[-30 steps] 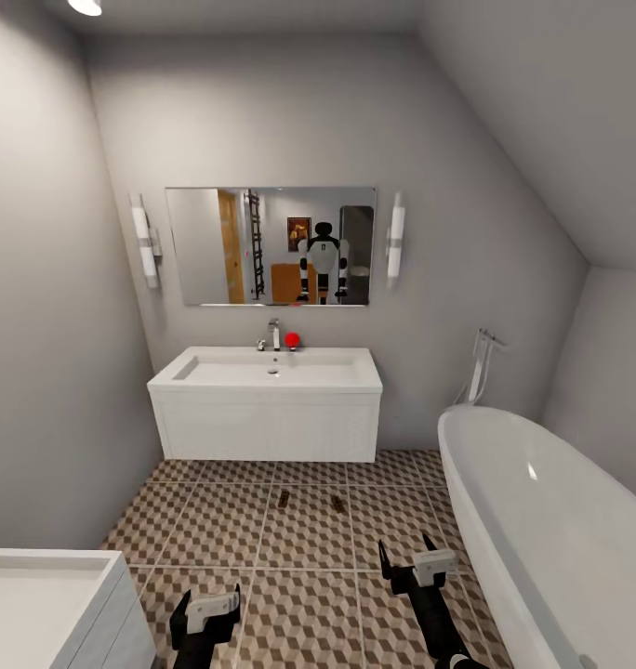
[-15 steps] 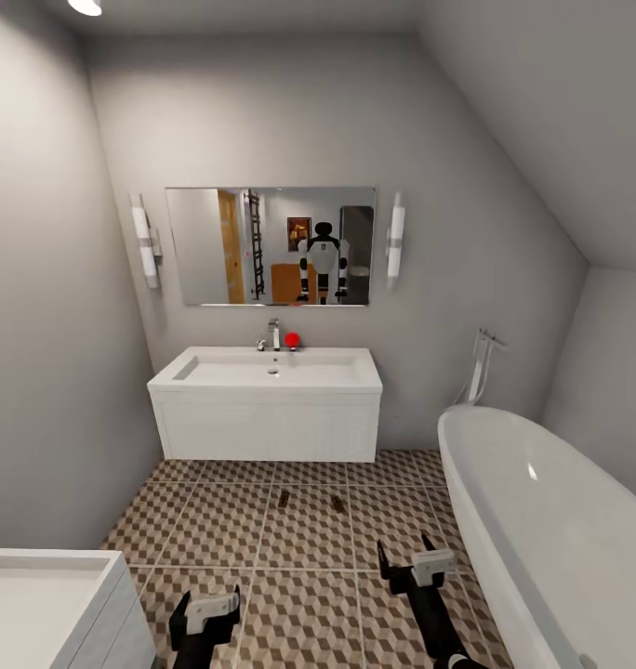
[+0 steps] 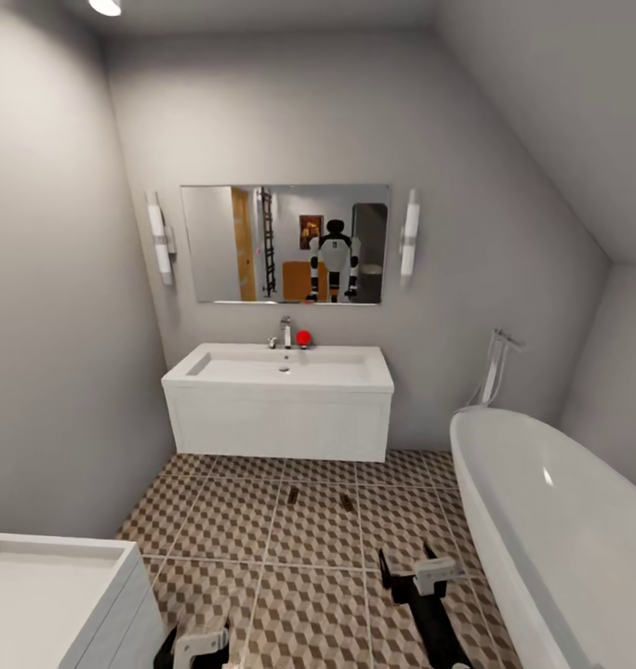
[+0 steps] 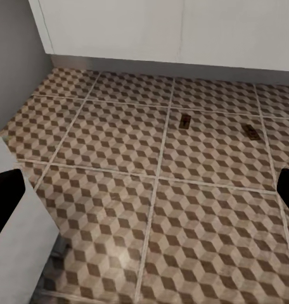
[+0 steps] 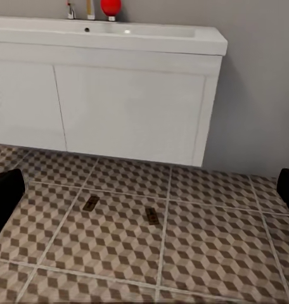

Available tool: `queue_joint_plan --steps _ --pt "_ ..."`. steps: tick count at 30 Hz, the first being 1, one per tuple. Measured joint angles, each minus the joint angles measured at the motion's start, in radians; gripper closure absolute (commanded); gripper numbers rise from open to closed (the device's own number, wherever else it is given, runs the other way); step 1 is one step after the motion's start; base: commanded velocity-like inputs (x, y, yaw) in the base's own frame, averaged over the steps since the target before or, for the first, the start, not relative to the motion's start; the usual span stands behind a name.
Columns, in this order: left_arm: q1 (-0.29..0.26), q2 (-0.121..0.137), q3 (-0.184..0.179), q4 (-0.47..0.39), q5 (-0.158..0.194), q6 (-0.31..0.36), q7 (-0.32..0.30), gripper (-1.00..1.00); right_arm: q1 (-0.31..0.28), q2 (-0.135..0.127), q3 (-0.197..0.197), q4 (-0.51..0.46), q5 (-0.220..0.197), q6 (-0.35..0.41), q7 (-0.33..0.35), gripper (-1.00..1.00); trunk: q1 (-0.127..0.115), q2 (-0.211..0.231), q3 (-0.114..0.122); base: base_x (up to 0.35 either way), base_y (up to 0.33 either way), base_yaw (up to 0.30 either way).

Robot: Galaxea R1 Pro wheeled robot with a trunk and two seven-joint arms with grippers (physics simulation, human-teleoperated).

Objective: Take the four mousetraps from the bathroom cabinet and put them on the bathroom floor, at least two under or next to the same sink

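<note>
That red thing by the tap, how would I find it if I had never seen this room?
Look under the wide mirror at the white bathroom sink. At the back of the basin stands a chrome faucet, and right beside it, on the bathtub's side, sits the small round red thing. It is the one bright red spot among white and grey.

Ahead of you the bathroom sink [image 3: 279, 369] sits against the far wall, with a mirror [image 3: 284, 243] above it and a lamp at each side. On the bathroom floor [image 3: 225, 520] just before the vanity lie two mousetraps [image 3: 293, 496] [image 3: 347, 503], side by side but apart (neither under the unit). The bathtub [image 3: 550, 520] runs along your right; a white cabinet [image 3: 48, 595] stands near left.
</note>
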Motion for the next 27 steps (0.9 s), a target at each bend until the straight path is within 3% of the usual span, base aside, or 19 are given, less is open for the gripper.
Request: queue_joint_plan --steps 12,16,21,27 --pt "0.068 0.006 0.001 0.002 0.002 0.005 0.001 -1.00 0.024 0.000 0.000 0.000 -0.001 0.004 -0.003 -1.00 0.000 0.000 -0.014 0.000 0.000 0.179" --pt "0.093 0.030 0.001 0.002 0.002 0.003 -0.001 -1.00 0.046 -0.001 0.000 0.000 -0.001 0.006 -0.003 -1.00 0.000 0.000 -0.018 0.000 0.000 0.179" --pt "0.110 0.088 0.003 0.002 0.001 -0.004 -0.002 -1.00 0.079 -0.007 -0.002 0.000 -0.002 0.007 -0.006 -1.00 0.000 0.000 -0.023 0.000 0.000 0.149" --pt "0.112 0.096 -0.001 0.002 -0.009 -0.005 -0.002 -1.00 0.127 -0.045 -0.002 0.001 -0.002 0.005 -0.022 -1.00 0.000 0.000 -0.025 0.000 0.000 0.056"
